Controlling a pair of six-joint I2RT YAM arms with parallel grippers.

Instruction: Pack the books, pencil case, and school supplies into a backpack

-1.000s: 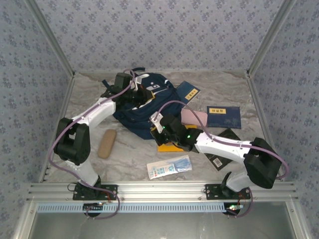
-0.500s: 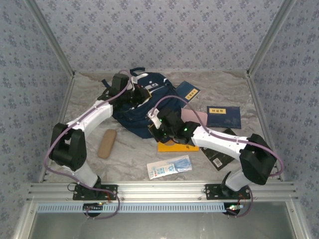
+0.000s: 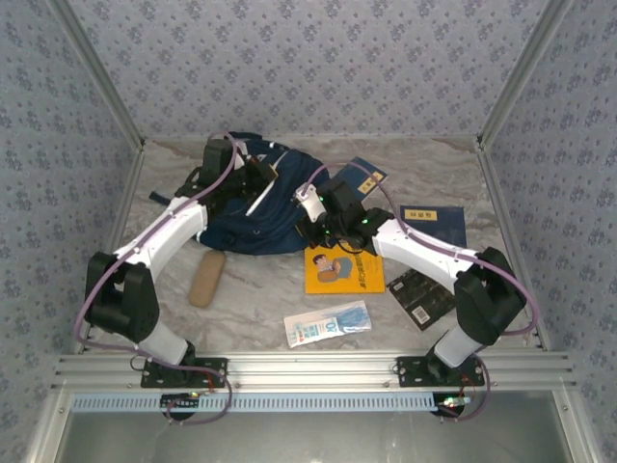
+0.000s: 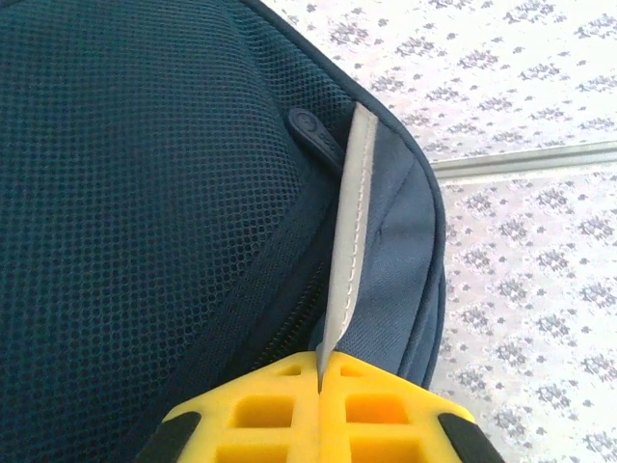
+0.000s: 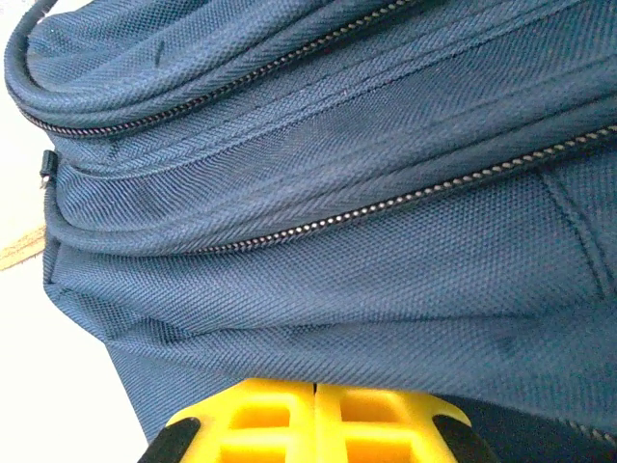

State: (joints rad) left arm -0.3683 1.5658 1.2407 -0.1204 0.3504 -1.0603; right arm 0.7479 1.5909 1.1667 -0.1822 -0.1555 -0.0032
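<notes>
The navy backpack (image 3: 253, 214) lies at the back centre of the table. My left gripper (image 3: 254, 182) is shut on its grey reflective stripe (image 4: 352, 222), pinched between the yellow jaws (image 4: 320, 371). At the backpack's right side my right gripper (image 3: 314, 218) is shut, jaws (image 5: 314, 391) pressed into a fold of its navy fabric (image 5: 318, 289). The orange book (image 3: 342, 268) lies flat in front of the backpack. Two navy books (image 3: 434, 228) (image 3: 374, 177) and a black book (image 3: 421, 297) lie to the right. A tan pencil case (image 3: 206, 278) sits left. The white-and-blue packet (image 3: 328, 323) is near the front.
Metal frame posts and patterned walls close in the table on the left, right and back. An aluminium rail (image 3: 308, 368) runs along the near edge by the arm bases. Bare marble (image 3: 255, 289) lies between the pencil case and the orange book.
The right arm has swung toward the back of the table, and the backpack has moved mainly left. The orange book, partly covered before, now lies fully exposed.
</notes>
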